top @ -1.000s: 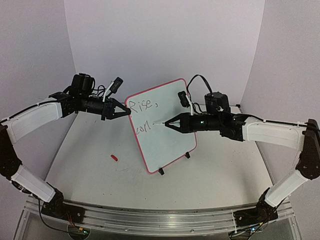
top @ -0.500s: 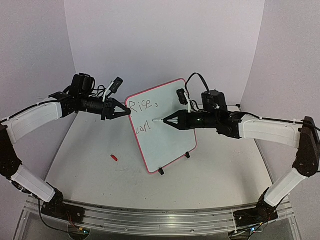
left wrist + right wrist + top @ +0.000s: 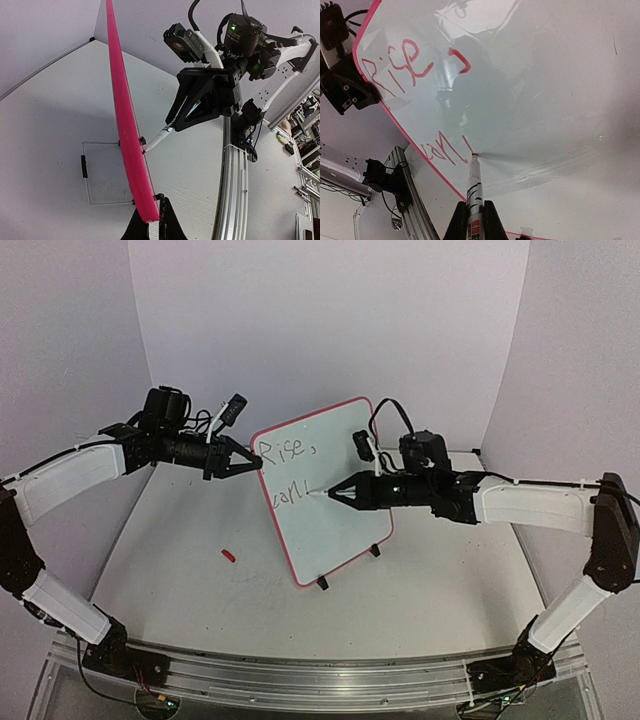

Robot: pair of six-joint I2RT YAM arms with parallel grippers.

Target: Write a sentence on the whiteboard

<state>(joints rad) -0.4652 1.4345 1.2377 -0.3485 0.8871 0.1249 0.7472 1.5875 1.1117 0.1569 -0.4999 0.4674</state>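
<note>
Top view: one white, rectangular, red-rimmed whiteboard [image 3: 340, 535] at frame centre, tilted on black feet on a pale table [image 3: 200, 610]. Two lines of thin handwritten lettering [image 3: 285, 451] at its upper left. Two grippers: left gripper [image 3: 255, 462] pinched on the board's upper-left rim, right gripper [image 3: 335, 494] clamped around one white marker [image 3: 318, 493], tip touching the second line. One small red cap [image 3: 229, 555] at lower left, well apart.

Left wrist view: board edge-on as a pink strip, no writing visible; fingers closed on the rim at bottom centre.

Right wrist view: lettering red here, "Rise," legible above a partial second line.
</note>
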